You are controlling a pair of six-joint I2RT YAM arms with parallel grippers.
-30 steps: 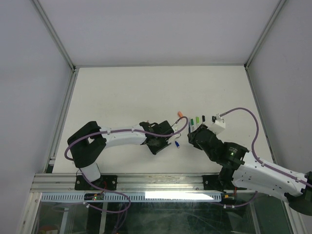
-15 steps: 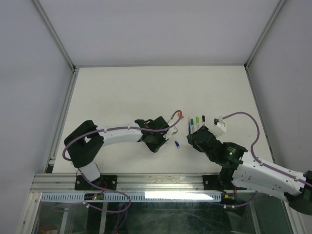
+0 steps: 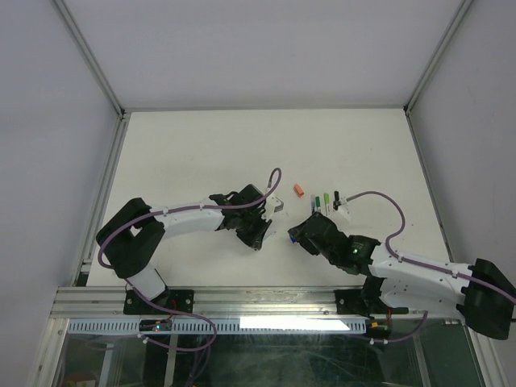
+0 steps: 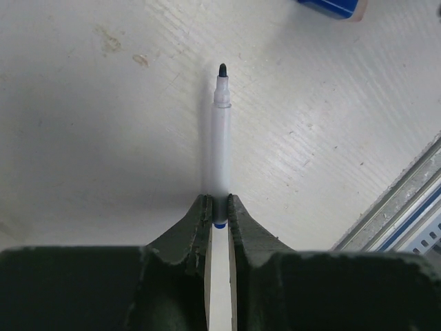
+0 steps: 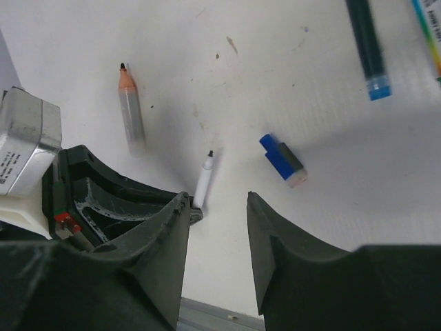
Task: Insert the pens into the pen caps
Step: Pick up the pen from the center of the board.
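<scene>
thin white-barrelled pen with dark tip [image 4: 220,138] pinched at its blue end by left fingers [image 4: 196,221], over white table [image 4: 83,138]; stubby blue cap [image 5: 282,160] on table near spread right fingers [image 5: 275,234]; grey orange-tipped pen [image 5: 129,114] beyond; grey box [image 5: 24,138] label unreadable

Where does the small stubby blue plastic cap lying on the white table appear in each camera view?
Top external: the blue cap is a speck low centre, beside the right gripper.
Left wrist: cut off at the top edge, right of centre.
Right wrist: centre, just ahead of the open jaws.
Shared landmark: the white-barrelled pen in the left gripper, near the cap in both wrist views; only faintly visible from above.
</scene>
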